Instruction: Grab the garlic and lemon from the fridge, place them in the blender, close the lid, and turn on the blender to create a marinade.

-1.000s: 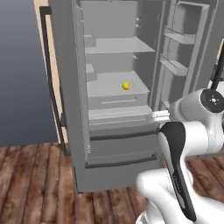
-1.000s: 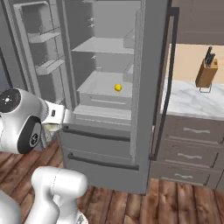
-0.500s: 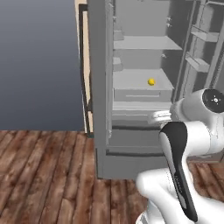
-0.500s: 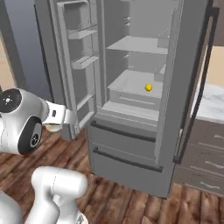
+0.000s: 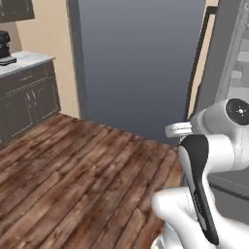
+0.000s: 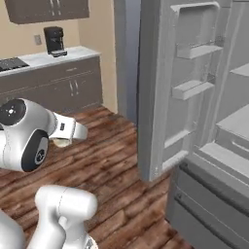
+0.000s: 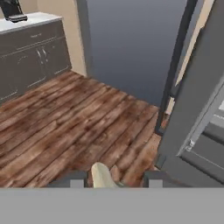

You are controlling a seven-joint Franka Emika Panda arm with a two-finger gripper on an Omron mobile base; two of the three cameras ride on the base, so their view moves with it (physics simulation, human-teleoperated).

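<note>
We see wood plank floor (image 5: pixel 73 185); fridge (image 6: pixel 194 146) and dark cabinets (image 6: pixel 53 85) stand on it; coffee maker (image 6: pixel 54 41) sits on countertop (image 6: pixel 48 57)

Brown wood plank floor (image 5: pixel 73 180) runs to a beige wall (image 5: pixel 46 58) and a blue-grey wall panel (image 5: pixel 141 63), with dark grey cabinets (image 6: pixel 53 87) under a pale counter (image 6: pixel 58 56) bearing a black coffee machine (image 6: pixel 54 40).

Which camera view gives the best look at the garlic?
The hand view: the garlic sits between the gripper fingertips, its pointed cream top clear. The right base view shows a pale sliver of it under the hand. In the left base view I cannot make it out.
</note>
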